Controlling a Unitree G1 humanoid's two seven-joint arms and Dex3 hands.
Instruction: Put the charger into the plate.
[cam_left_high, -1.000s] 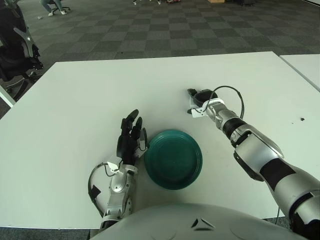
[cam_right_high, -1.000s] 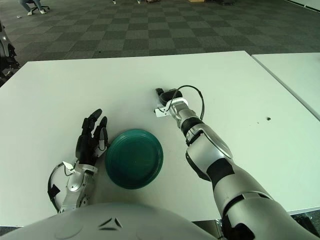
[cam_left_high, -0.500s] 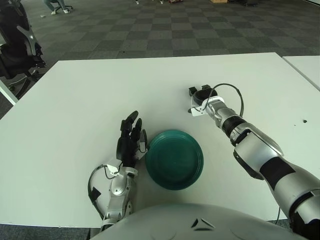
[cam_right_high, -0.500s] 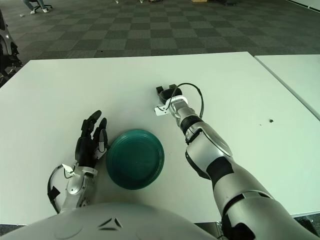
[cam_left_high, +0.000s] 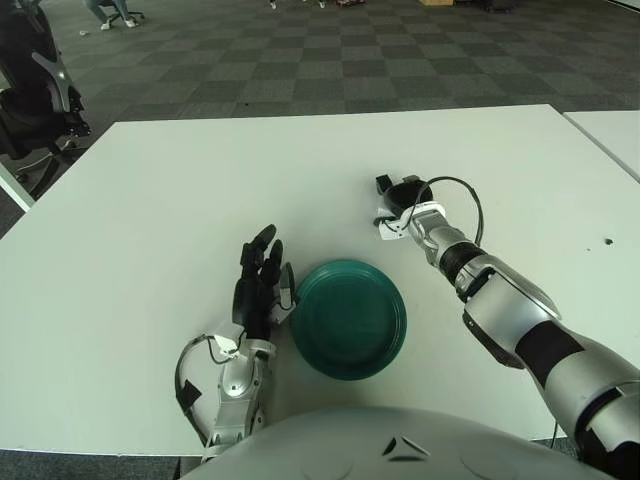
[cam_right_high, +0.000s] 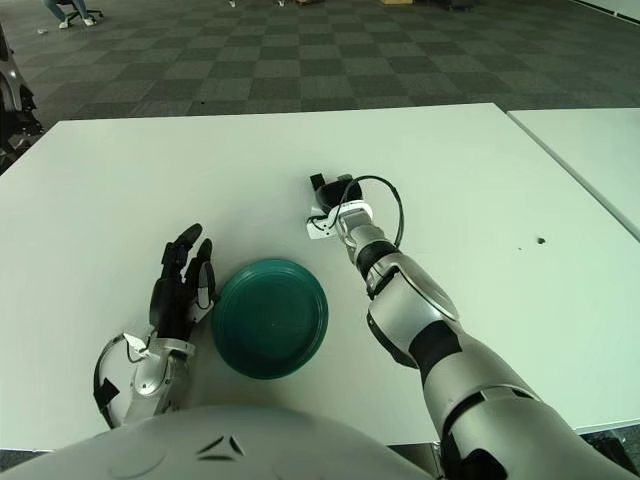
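Right hand (cam_left_high: 400, 197) is stretched out over the white table (cam_left_high: 160, 190), well past the plate (cam_left_high: 349, 317) on its far side. Its dark fingers (cam_right_high: 330, 189) are curled at the same spot as the charger (cam_left_high: 389, 226). Only a small white piece shows, sticking out at the near-left edge of the hand, at table level. Fingers look bunched over or around it, but I can't tell whether they actually grip it or just sit on top. A thin black cable (cam_left_high: 462, 190) loops from the hand back to the wrist.

Charger is apart from the plate, up and to the right of it, with bare table between them. The green plate sits close to the robot's body, round, nothing in it.

Left hand (cam_left_high: 258, 283) lies flat on the table just left of the plate, fingers straight and relaxed, holding nothing; the innermost fingertip is almost at the plate rim.
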